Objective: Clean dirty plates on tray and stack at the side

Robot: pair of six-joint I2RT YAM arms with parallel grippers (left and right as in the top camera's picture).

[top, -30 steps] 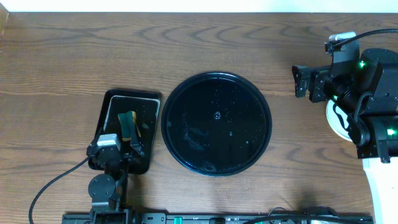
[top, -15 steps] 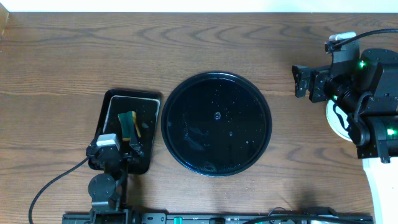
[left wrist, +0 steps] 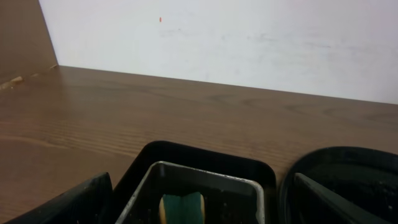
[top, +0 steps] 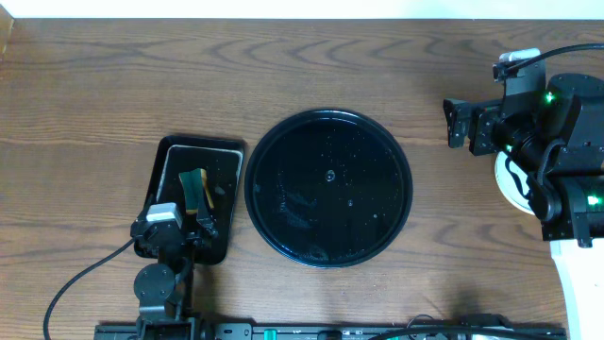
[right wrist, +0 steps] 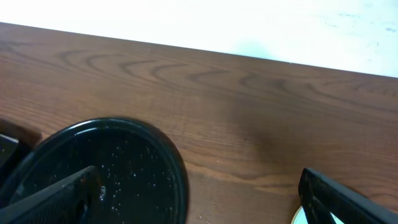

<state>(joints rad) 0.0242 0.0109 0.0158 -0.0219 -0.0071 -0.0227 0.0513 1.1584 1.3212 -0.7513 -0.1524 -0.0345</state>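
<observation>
I count two trays on the wooden table point(top: 94, 94). The large round black tray point(top: 332, 112) sits in the middle, its glossy floor speckled with small wet drops. The smaller black rectangular tray point(top: 166, 149) lies just beside it on my left, the two rims close but not clearly touching. Inside the rectangular tray is one grey metal pan point(left wrist: 205, 174), and one green sponge point(top: 193, 187) with a yellowish edge stands in that pan.

My left gripper point(left wrist: 200, 182) hangs over the near end of the rectangular tray with its two fingers spread wide on either side of the pan, holding nothing. My right gripper point(right wrist: 199, 175) hovers above bare table to the right of the round tray. Its two fingers are also spread as wide as they go, with nothing between them.

Of the plates point(top: 503, 182), I see only one pale curved rim. It peeks out from under my right arm, on the table to the right of the round tray and apart from it. My arm covers the rest, so I cannot tell how many plates lie there or what colour each is
</observation>
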